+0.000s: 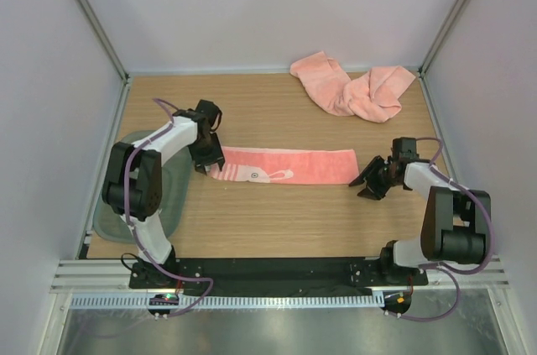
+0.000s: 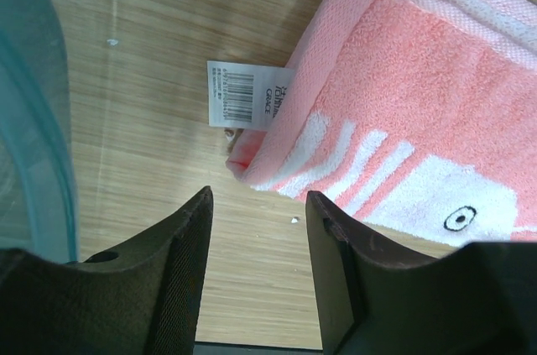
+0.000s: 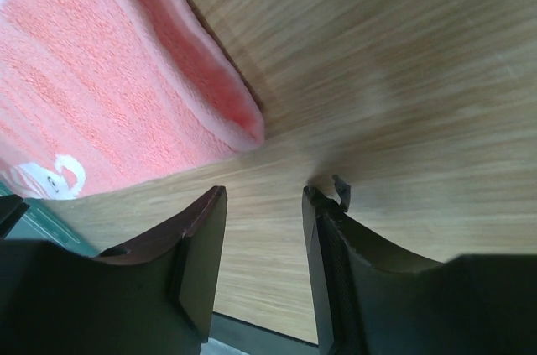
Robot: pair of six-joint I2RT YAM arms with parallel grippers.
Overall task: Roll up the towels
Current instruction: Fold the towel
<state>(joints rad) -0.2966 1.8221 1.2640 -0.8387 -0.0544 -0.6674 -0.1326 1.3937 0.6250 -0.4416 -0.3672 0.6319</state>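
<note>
Folded towel lies flat as a long strip across the middle of your table, between both grippers. At the left, a grey-green tray sits under your left arm. The left gripper hovers at the strip's left end, jaws parted, holding nothing. The right gripper, also parted and empty, stands just off its right end. A towel heap lies at the back, right of centre.

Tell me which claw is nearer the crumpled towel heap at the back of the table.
Right. The right claw is in front of the heap; the left claw is well off to the heap's left, at the flat towel's left end.
</note>
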